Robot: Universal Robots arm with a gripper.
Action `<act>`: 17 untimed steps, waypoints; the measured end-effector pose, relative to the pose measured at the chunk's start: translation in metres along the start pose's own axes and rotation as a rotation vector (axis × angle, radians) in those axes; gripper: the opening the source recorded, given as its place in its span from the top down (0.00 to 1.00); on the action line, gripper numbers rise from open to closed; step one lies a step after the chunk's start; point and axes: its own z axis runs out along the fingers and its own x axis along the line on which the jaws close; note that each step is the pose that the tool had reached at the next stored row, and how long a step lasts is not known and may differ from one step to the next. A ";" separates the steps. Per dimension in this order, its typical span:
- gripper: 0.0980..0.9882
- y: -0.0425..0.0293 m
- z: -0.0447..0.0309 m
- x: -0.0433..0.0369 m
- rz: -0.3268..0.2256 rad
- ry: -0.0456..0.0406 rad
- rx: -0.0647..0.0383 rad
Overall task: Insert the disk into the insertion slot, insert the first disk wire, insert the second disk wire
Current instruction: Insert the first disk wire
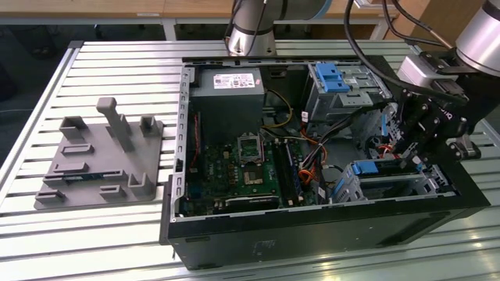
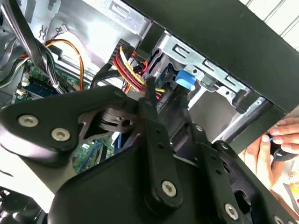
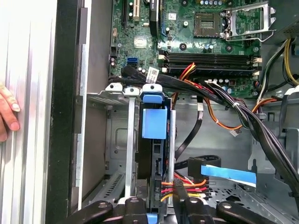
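A slatted aluminium worktop (image 1: 93, 70) carries an open black computer case (image 1: 312, 222), lying on its side. A grey fixture plate (image 1: 102, 158) lies on the worktop to the exterior view's left of the case.

Inside the case:
- The motherboard (image 1: 250, 170) lies flat on the case floor.
- A tall cage (image 1: 336, 82) with a blue latch stands at the far wall.
- The slot (image 1: 425, 181) sits in the near corner toward the exterior view's right.

The disk (image 1: 383, 167) is seated in the slot. In the first wrist view its blue carrier handle (image 3: 154, 121) stands between the perforated silver walls of the slot (image 3: 117, 140).

The arm (image 1: 476, 35) reaches in from the exterior view's right. The hand (image 1: 406, 146) is lowered into the case directly over the slot, just beside the disk's rear end.

A red, yellow and orange wire bundle (image 3: 187, 186) ends at that rear end, next to the hand (image 3: 156, 207). The second wrist view shows the same bundle (image 2: 128, 65) near the hand (image 2: 166, 109).

The hand is part open. Whether any wire is plugged in cannot be told.

A blue ribbon (image 3: 229, 173) lies beside the slot. A person's hand (image 3: 7, 112) rests on the worktop outside the case wall.
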 end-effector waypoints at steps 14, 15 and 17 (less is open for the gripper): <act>0.71 0.0003 -0.0413 0.0017 0.000 0.0000 0.000; 0.71 0.0003 -0.0415 0.0017 0.000 0.0001 0.000; 0.71 0.0003 -0.0418 0.0018 0.000 0.0000 0.000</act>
